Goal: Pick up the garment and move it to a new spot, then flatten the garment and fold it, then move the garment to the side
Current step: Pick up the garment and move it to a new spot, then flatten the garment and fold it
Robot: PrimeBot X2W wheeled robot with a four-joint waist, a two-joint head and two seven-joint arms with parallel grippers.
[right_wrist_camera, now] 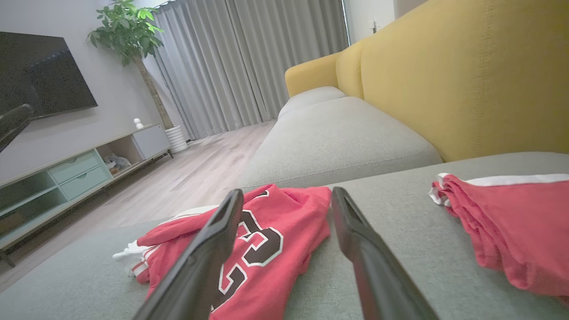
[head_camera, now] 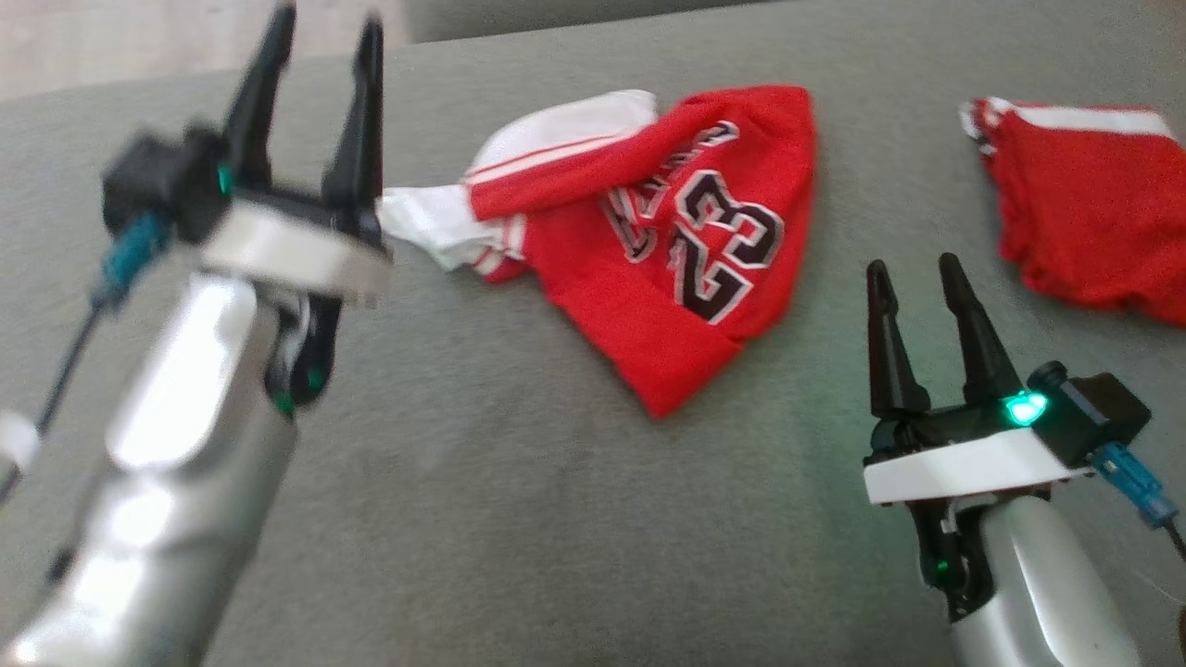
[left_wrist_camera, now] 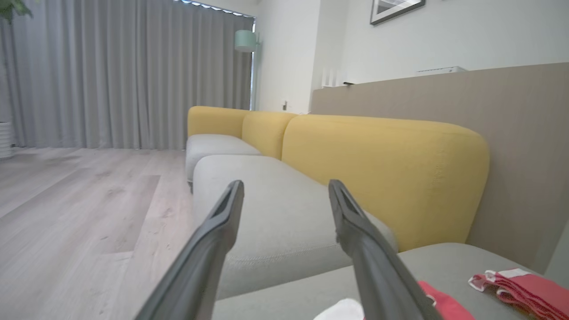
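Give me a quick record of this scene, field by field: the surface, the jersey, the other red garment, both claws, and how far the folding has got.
surface: grey sofa cushion
jersey: red, number 23 facing up, crumpled, white part bunched at its left end
second garment: red with white trim, folded, lying apart to the jersey's right
left claw: open, holding nothing, raised beside the jersey's white end
right claw: open, holding nothing, in front of the gap between the garments
folding: jersey not yet flattened or folded
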